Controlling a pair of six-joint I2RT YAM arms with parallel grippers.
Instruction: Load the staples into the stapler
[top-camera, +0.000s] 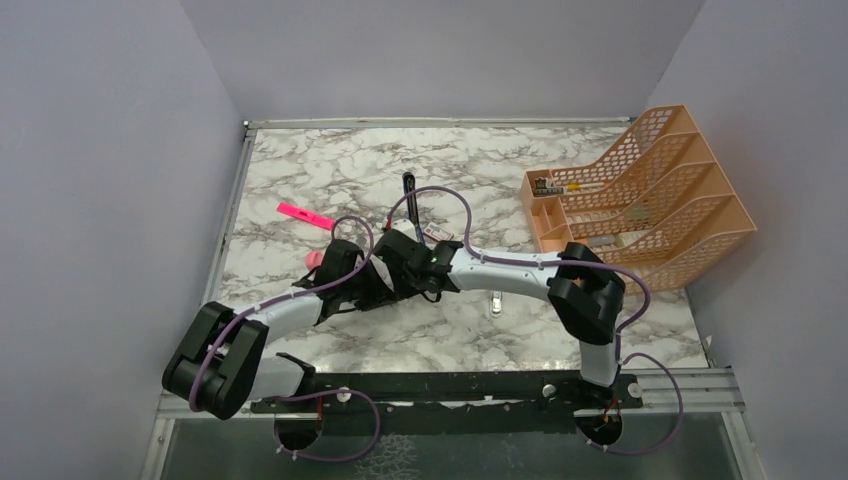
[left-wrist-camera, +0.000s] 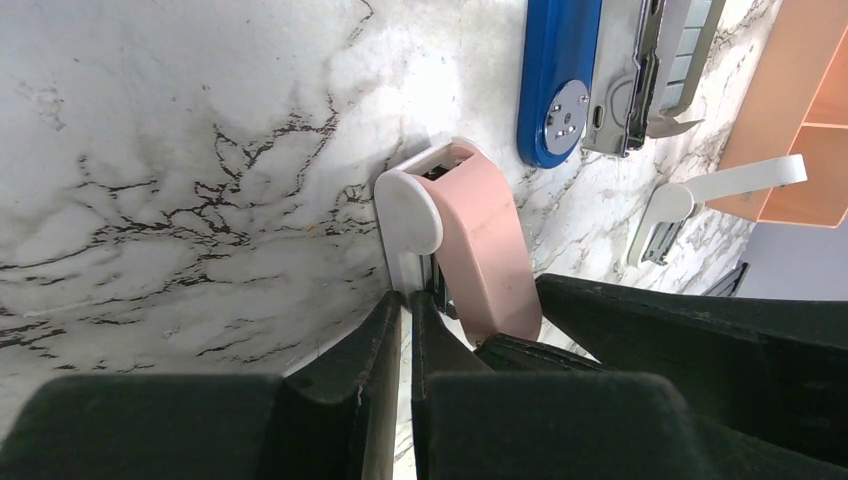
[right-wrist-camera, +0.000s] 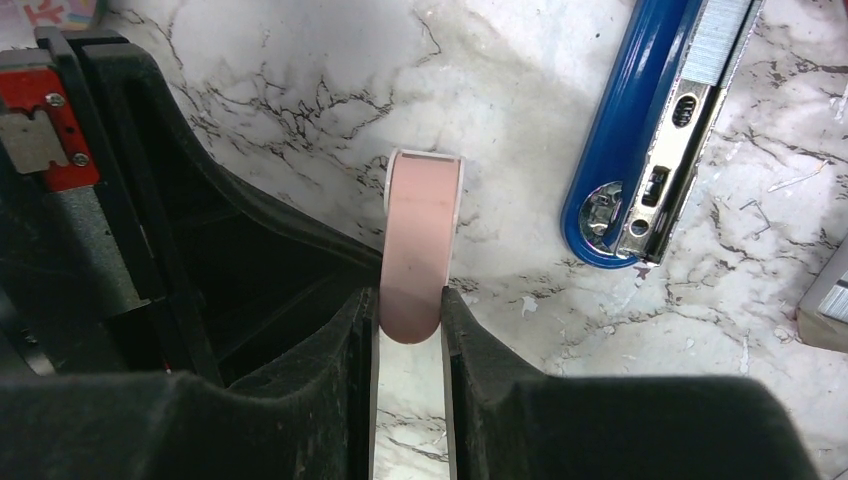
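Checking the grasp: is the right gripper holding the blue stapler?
No, the right gripper pinches the pink piece, while the blue stapler lies apart on the marble.

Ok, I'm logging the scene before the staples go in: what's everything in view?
stapler: one, blue with silver rail, open on the table
staples: one strip, grey, on the stapler's rail
pink-and-white piece: one, between both sets of fingers
marker: one, pink, far left
box: one, red and white, centre
small white tool: one, near side, right of centre
tray: one, orange mesh, far right
table: one, marble
left fingers: black, shut on the pink-and-white piece
right fingers: black, shut on it too
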